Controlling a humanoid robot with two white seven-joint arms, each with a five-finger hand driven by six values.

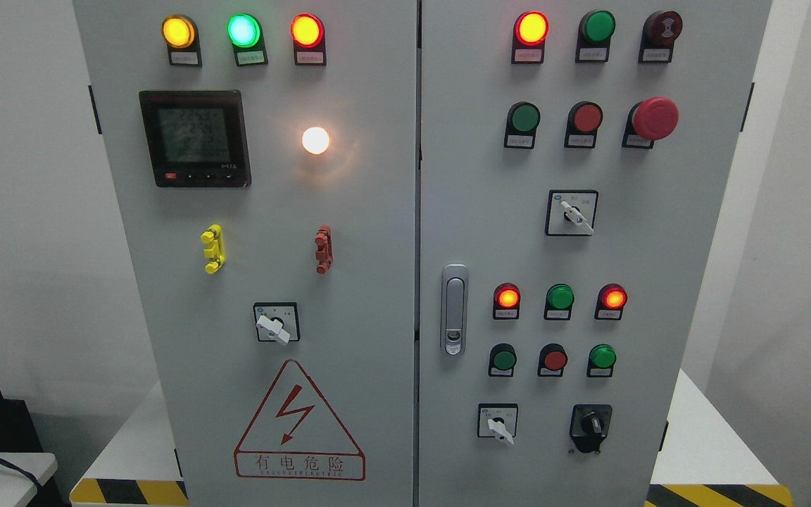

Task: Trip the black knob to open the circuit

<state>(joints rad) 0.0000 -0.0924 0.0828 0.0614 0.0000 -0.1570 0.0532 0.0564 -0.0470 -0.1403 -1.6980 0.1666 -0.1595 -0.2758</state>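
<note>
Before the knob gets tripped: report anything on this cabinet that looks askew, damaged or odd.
Nothing looks damaged or askew. The black knob sits intact at the right door's lower right, both cabinet doors look closed, and the lamps and pushbuttons sit in even rows. Only the white lamp glares strongly. No robot hand is in view.

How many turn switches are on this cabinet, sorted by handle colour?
White-handled switches: 3
Black knob: 1
Total: 4
</note>
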